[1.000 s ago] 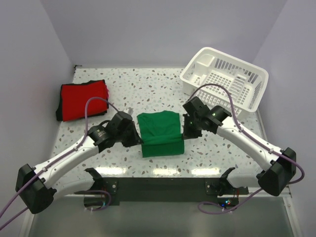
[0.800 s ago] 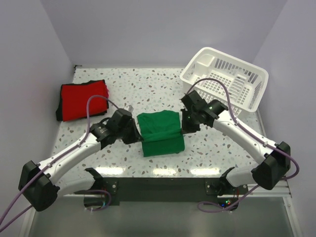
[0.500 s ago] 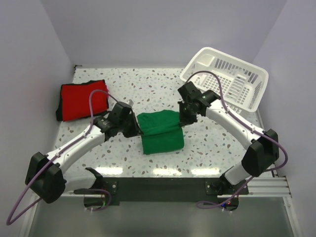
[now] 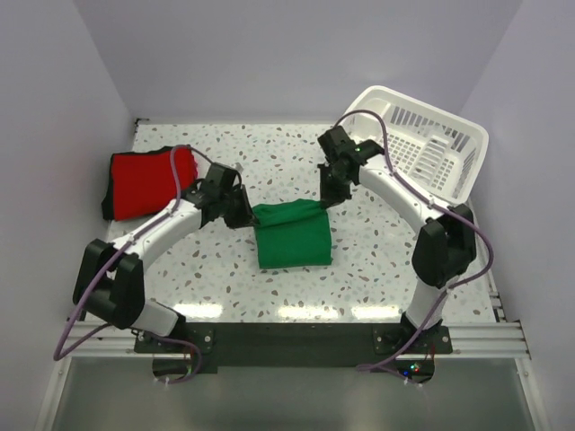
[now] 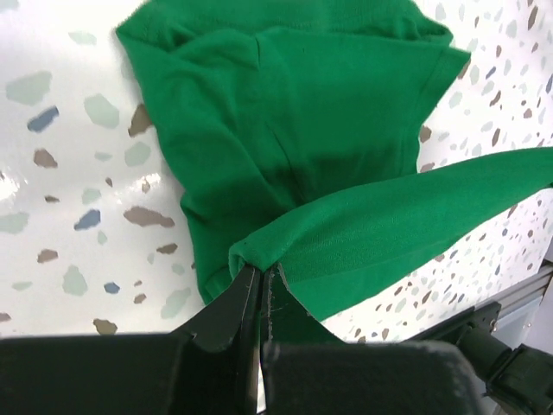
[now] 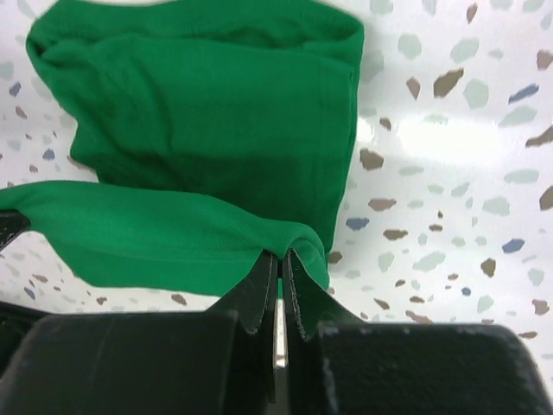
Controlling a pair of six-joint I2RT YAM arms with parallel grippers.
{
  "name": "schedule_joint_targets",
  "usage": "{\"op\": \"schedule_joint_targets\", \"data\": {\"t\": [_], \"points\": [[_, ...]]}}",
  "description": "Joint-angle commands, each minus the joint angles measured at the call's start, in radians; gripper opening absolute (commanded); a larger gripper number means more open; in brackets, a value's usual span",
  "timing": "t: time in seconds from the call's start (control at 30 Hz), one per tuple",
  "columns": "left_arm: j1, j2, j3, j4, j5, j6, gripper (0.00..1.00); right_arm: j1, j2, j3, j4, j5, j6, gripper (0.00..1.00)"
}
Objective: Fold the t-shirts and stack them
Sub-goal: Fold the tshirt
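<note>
The green t-shirt [image 4: 291,235] lies folded at the table's middle, its near edge lifted between both grippers. My left gripper [image 4: 249,215] is shut on that edge's left corner, seen pinched in the left wrist view on the green t-shirt [image 5: 346,164] by my left gripper [image 5: 259,272]. My right gripper [image 4: 324,201] is shut on the right corner; the right wrist view shows my right gripper [image 6: 280,257] clamping a fold of the green t-shirt [image 6: 207,130]. The red t-shirt [image 4: 148,181] lies folded at the far left.
A white slatted basket [image 4: 413,141] stands at the far right, close behind my right arm. Grey walls close in the speckled table [image 4: 269,157] on the left, back and right.
Both grippers have carried the green t-shirt's near edge away from the bases, over the shirt toward its far edge. The shirt now lies doubled and shorter.
</note>
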Motion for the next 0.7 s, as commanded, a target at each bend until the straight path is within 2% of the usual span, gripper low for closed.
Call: {"op": "schedule_joint_targets", "data": {"t": [0.0,0.3,0.63,0.67], "points": [[0.037,0.045,0.091,0.033,0.010,0.061,0.00,-0.026,0.042,0.095,0.001,0.006,-0.044,0.00],[0.096,0.189,0.172,0.026,0.025,0.110,0.00,-0.058,0.222,0.275,-0.034,-0.026,-0.076,0.00],[0.131,0.294,0.224,0.010,0.018,0.141,0.00,-0.064,0.334,0.366,-0.061,-0.035,-0.087,0.00],[0.134,0.297,0.227,0.010,0.009,0.141,0.05,-0.064,0.340,0.384,-0.062,-0.037,-0.092,0.00]]}}
